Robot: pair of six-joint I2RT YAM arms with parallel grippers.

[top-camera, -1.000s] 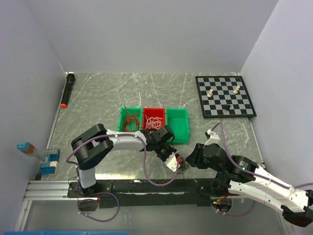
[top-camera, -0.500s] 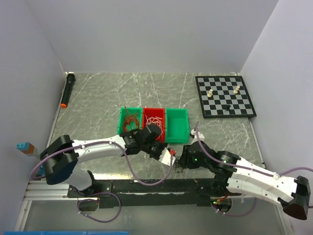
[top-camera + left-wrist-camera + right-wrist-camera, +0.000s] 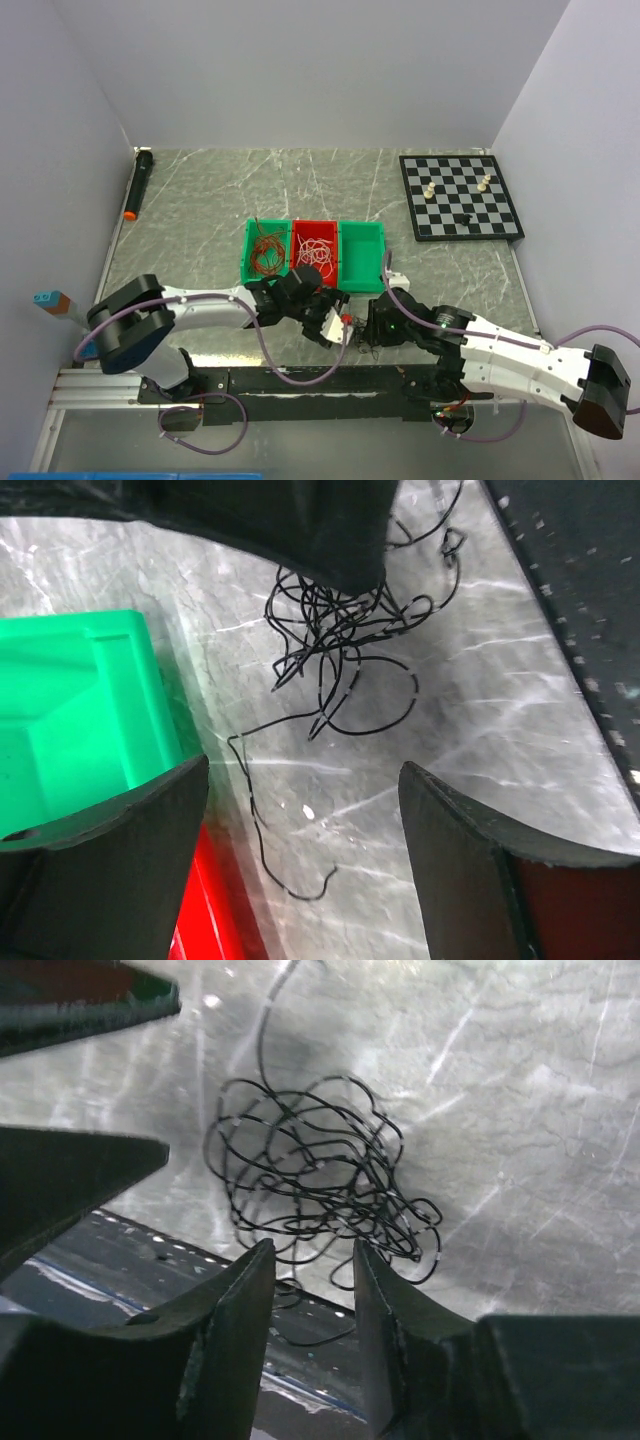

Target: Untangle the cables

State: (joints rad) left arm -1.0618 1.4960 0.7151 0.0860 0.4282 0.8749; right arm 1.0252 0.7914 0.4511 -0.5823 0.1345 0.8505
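A tangle of thin black cables (image 3: 366, 341) lies on the marble table by its front edge. In the left wrist view the black cables (image 3: 335, 630) spread out, and one loose strand (image 3: 262, 835) trails toward me. My left gripper (image 3: 303, 780) is open wide above that strand, with nothing between its fingers. The right gripper (image 3: 310, 1260) is open over the near rim of the black cables (image 3: 320, 1180), and a few loops lie under the gap. In the top view the left gripper (image 3: 338, 325) and right gripper (image 3: 371, 327) face each other across the cables. Red-brown cables (image 3: 265, 252) and white cables (image 3: 316, 250) lie in bins.
Three bins stand in a row: green (image 3: 249, 262), red (image 3: 301, 229) and green (image 3: 362, 255). A chessboard (image 3: 460, 195) with pieces lies at the back right. A black marker (image 3: 137, 183) lies at the back left. Toy blocks (image 3: 50, 300) sit at the left edge, and a black rail (image 3: 300, 380) runs along the front.
My left gripper has opened wide, and its arm has shifted a little to the left. The right arm has come down, bringing its gripper closer to the black cables.
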